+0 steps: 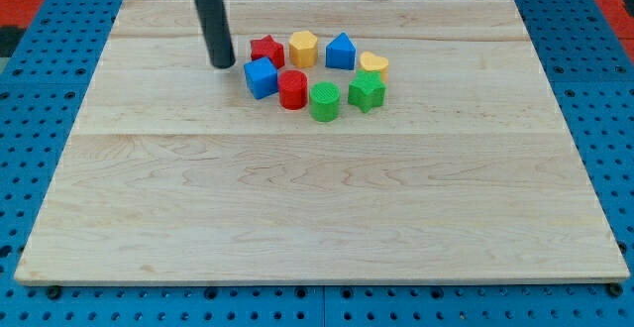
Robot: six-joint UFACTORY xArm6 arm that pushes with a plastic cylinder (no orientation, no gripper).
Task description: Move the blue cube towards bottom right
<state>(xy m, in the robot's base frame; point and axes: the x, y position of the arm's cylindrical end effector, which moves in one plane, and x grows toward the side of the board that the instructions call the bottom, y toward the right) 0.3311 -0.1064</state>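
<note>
Left of blue cube (261, 77): my tip (223, 65)

My tip (223, 64) stood just left of the blue cube (261, 77), which lay leftmost in the block ring.

**Eight blocks, one rod, one board**

Eight small blocks sit on the board, two of each colour.

Blue, two: the blue cube (261, 77) and a blue block with a peaked top (341, 52).

Red, two: a red star (266, 51) and a red cylinder (292, 89).

Yellow, two: a yellow hexagonal block (303, 48) and a yellow heart (373, 64).

Green, two: a green cylinder-like block (324, 101) and a green star (366, 91).

There is one dark rod, ending in my tip (223, 65), and one wooden board (317, 208) made of three planks.
</note>
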